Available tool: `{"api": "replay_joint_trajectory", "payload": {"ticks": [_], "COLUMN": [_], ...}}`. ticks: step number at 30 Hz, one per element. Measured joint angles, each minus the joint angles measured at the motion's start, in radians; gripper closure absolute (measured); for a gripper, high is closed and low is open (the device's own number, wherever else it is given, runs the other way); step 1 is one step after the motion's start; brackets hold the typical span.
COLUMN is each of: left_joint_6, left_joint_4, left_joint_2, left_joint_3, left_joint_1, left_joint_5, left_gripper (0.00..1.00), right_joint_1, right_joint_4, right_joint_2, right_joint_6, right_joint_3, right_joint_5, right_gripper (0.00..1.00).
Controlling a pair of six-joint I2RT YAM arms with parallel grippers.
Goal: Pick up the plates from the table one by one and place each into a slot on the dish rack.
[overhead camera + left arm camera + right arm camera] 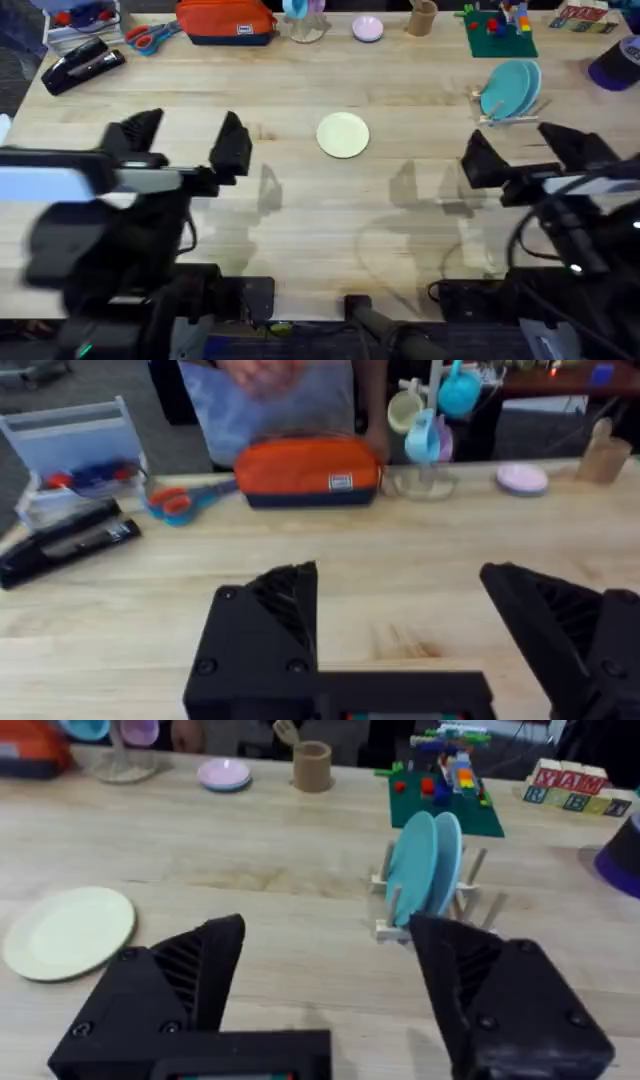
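Note:
A pale yellow-green plate (pixel 343 134) (pixel 69 931) lies flat on the wooden table (pixel 300 230), near the middle. Two teal-blue plates (pixel 510 88) (pixel 423 866) stand on edge in the dish rack (pixel 500 112) (pixel 400 925) at the right. My left gripper (pixel 188 138) (pixel 400 610) is open over bare wood, well to the left of the yellow-green plate. Open as well, my right gripper (pixel 515 148) (pixel 325 970) hovers just in front of the rack, with nothing between its fingers.
Along the far edge stand a black stapler (pixel 82 66), scissors (pixel 150 38), an orange pouch (pixel 226 22), a mug tree (pixel 430 420), a small pink dish (pixel 367 29), a wooden cup (pixel 422 18) and a green brick baseplate (pixel 500 35). A dark purple object (pixel 615 65) sits far right.

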Motion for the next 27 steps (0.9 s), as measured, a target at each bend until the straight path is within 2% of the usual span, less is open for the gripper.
{"api": "replay_joint_trajectory", "payload": {"ticks": [7, 12, 20, 27], "left_joint_6": [0.001, 0.001, 0.001, 0.001], "left_joint_4": [-0.289, -0.400, -0.596, -0.778], "left_joint_2": [0.049, 0.174, 0.467, 0.763], "left_joint_3": [0.302, 0.486, 0.749, 0.998], "left_joint_1": [0.000, 0.000, 0.000, 0.000], "left_joint_5": [0.000, 0.000, 0.023, 0.048], "left_gripper": [0.007, 0.007, 0.007, 0.007], "right_joint_1": [0.000, 0.000, 0.000, 0.000], "right_joint_4": [-0.299, -0.470, -0.575, -0.658], "right_joint_2": [0.002, 0.063, 0.259, 0.527], "right_joint_6": [-0.006, -0.006, -0.006, -0.006], "right_joint_3": [0.276, 0.437, 0.613, 0.800], "right_joint_5": [-0.001, -0.001, -0.001, -0.001], "right_gripper": [0.007, 0.007, 0.008, 0.009]}}
